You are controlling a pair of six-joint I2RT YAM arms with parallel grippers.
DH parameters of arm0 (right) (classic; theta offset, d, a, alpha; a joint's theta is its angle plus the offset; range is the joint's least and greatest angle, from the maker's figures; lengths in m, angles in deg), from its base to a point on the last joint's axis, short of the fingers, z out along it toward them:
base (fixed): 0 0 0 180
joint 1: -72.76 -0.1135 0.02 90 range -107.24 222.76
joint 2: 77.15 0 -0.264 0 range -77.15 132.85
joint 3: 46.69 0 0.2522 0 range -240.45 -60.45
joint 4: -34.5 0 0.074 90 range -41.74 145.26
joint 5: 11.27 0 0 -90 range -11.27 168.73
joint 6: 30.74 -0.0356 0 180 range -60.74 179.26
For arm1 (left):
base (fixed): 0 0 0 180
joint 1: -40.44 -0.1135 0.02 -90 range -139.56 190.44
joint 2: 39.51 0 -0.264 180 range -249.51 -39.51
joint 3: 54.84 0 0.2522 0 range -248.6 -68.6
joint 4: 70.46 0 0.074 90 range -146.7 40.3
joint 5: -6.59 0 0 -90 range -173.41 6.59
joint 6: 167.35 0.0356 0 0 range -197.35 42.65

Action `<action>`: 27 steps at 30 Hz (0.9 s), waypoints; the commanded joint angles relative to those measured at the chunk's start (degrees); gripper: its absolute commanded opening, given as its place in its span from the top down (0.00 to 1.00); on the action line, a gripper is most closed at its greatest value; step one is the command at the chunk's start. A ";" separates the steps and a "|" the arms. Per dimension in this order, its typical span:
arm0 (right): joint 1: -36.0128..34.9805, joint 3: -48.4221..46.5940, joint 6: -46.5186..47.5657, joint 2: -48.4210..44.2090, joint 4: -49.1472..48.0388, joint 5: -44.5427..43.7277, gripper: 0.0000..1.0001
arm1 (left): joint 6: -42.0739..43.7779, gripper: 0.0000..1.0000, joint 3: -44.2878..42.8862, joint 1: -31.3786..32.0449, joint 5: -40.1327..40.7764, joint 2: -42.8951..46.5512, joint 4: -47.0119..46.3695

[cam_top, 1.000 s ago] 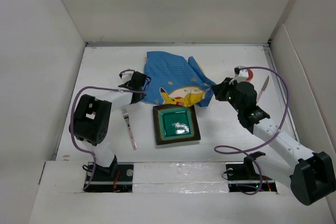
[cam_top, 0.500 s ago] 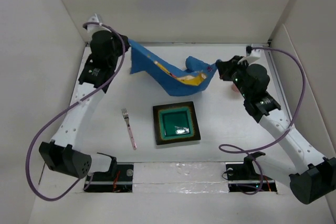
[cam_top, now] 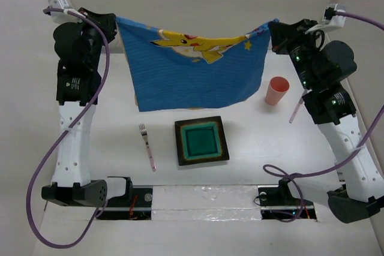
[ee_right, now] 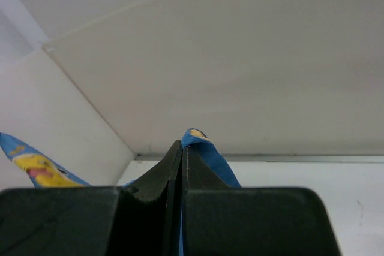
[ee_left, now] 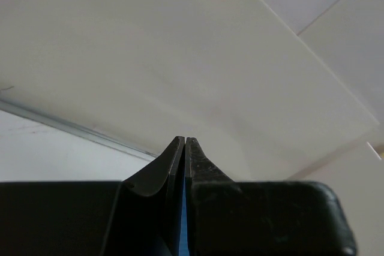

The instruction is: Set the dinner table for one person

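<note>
The blue cartoon-printed cloth mat [cam_top: 192, 67] hangs spread out high above the white dinner table [cam_top: 252, 142]. My left gripper [cam_top: 115, 21] is shut on its upper left corner, and a blue sliver of the mat [ee_left: 182, 235] shows between its closed fingers. My right gripper [cam_top: 275, 25] is shut on the upper right corner, where the mat's blue edge [ee_right: 207, 151] sticks out past the fingertips. On the table lie a green square plate [cam_top: 201, 141], a pink-handled fork [cam_top: 147, 145] left of it, a salmon cup [cam_top: 276, 91] and a pink-handled knife [cam_top: 294, 112], partly hidden by my right arm.
White walls [cam_top: 198, 4] enclose the table on three sides. Purple cables [cam_top: 45, 166] loop from both arms. The hanging mat hides the far middle of the table.
Both arms have lifted the mat off the table and pulled it taut and spread between them, moving up and apart. The cup now shows at the right.
</note>
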 commanded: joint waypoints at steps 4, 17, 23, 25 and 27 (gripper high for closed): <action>0.83 -5.98 1.81 9.18 1.20 -0.84 1.00 | -0.71 1.00 -1.34 0.16 -4.33 -4.89 -4.44; 10.23 -39.23 0.41 38.87 8.70 7.49 1.00 | -6.22 1.00 -29.76 -6.58 -16.35 -33.16 1.54; 11.56 -37.23 -0.30 39.02 5.45 10.76 1.00 | -5.98 1.00 -29.76 -9.42 -19.80 -33.30 0.68; 11.56 -22.01 -0.47 33.66 0.17 11.63 1.00 | -5.45 1.00 -23.00 -9.42 -19.55 -29.54 -2.22; 11.56 -11.40 -0.56 30.67 -6.87 12.34 1.00 | -6.41 1.00 -7.46 -9.42 -19.98 -26.45 -9.60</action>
